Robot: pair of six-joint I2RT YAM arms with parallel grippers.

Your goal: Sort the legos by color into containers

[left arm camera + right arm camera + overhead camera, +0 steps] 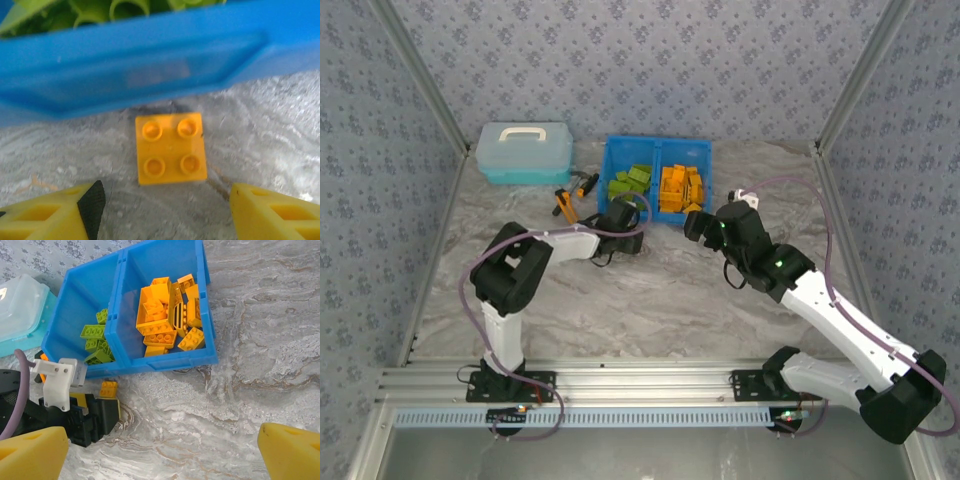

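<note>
A single orange lego (171,148), a four-stud brick, lies flat on the table just in front of the blue bin's near wall (150,65). My left gripper (165,215) is open, its fingertips (270,210) a little short of the brick and wider than it, touching nothing. In the right wrist view the same brick (108,388) sits by the left gripper's black fingers (95,415). The bin (657,141) holds green legos (631,180) in its left container and orange legos (680,187) in its right. My right gripper (162,455) hangs open over bare table near the bin's right corner.
A pale blue lidded case (524,152) stands left of the bin. An orange-and-black hand tool (565,200) lies between the case and the bin. The right arm (820,300) stretches diagonally across the right half of the table.
</note>
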